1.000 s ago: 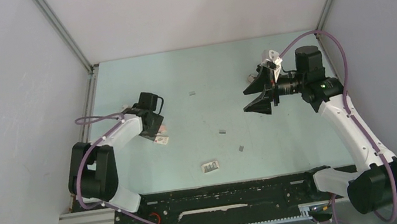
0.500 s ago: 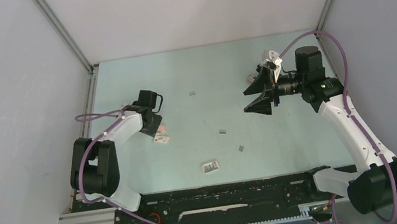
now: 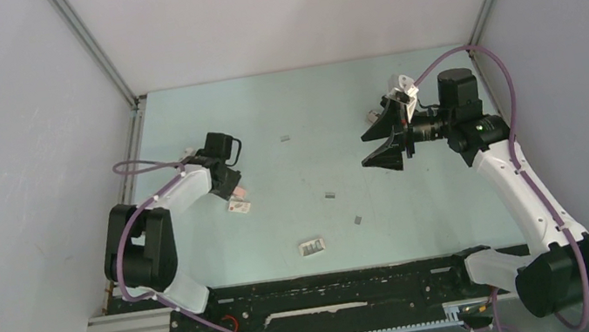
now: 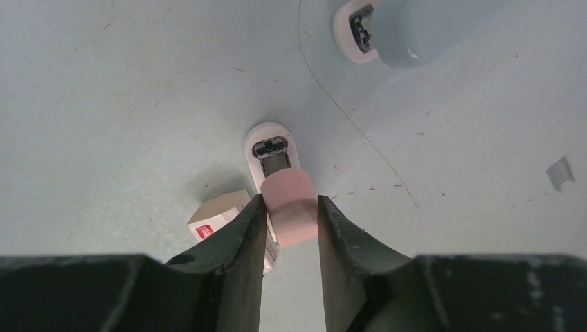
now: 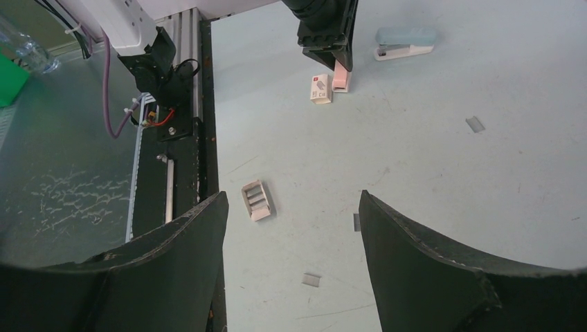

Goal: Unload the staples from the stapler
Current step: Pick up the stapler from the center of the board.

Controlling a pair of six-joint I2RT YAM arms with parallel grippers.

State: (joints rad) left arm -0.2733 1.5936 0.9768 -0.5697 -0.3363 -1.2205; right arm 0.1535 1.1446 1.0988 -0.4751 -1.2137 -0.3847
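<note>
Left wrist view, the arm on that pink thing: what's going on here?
The left gripper is clamped on a small pink stapler that rests on the table, fingers against both its sides, next to a little white box. The right gripper hangs open above the table's far right, holding nothing. A blue stapler lies farther off, untouched. A few loose staples lie scattered on the table between the arms.

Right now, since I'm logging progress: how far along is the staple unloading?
Done: a few staple strips lie loose on the table. In hand: left tool straddles the pink stapler; right tool hangs open. Left: the blue stapler lies apart; whether either is emptied is not visible.
</note>
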